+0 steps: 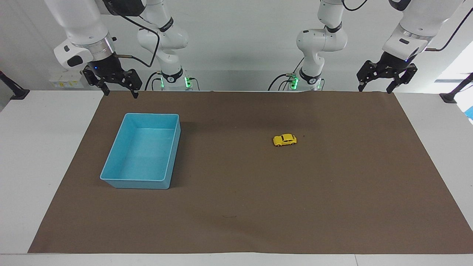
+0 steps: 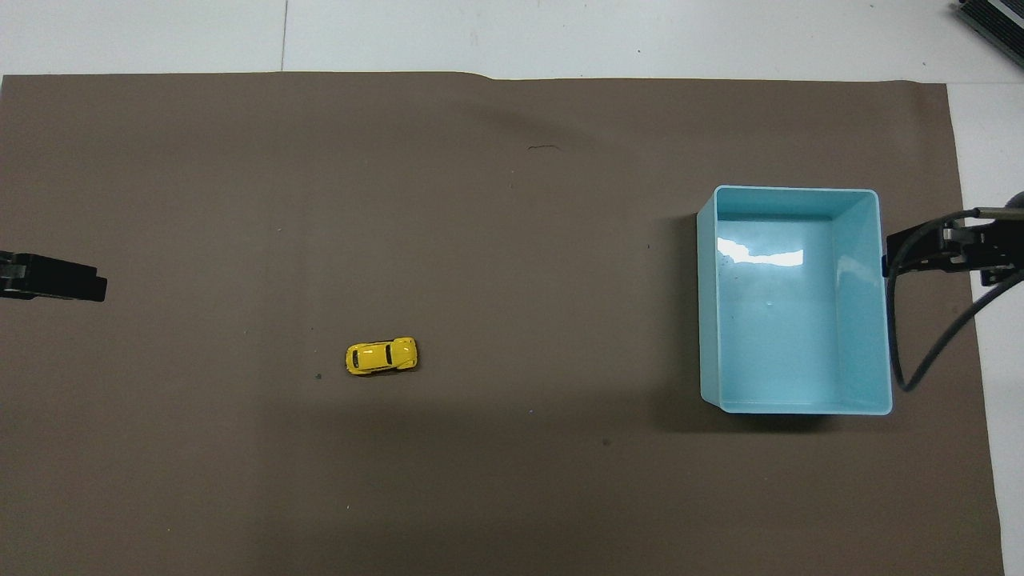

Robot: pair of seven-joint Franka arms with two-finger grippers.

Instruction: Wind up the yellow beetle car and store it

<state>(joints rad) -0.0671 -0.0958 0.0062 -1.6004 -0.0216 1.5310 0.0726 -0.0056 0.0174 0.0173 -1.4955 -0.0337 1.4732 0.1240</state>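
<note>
**Two empty grippers, one yellow car, one blue bin**

There are two grippers, and neither holds anything. The left gripper [image 1: 375, 87] hangs in the air over the mat, at the left arm's end of the table, its two fingers spread apart with clear space between the tips. The right gripper [image 1: 119, 91] hangs the same way over the mat at the right arm's end, its two fingers likewise parted and empty. Both arms wait, raised above the surface and touching nothing. In the overhead view only a dark piece of each one shows at the sides of the picture.

On the left gripper's side lies the single yellow beetle car [image 1: 285, 140]. It sits on its wheels on the bare mat, well apart from both grippers, in the left arm's half of the table, its length running along the table from one arm's end toward the other.

On the right gripper's side stands one light blue bin [image 1: 112, 179], a rectangular open box with nothing inside it. It rests flat on the mat in the right arm's half, well apart from the car.

One brown mat [image 1: 236, 207] covers most of the one white table [image 1: 37, 155] beneath.
</note>
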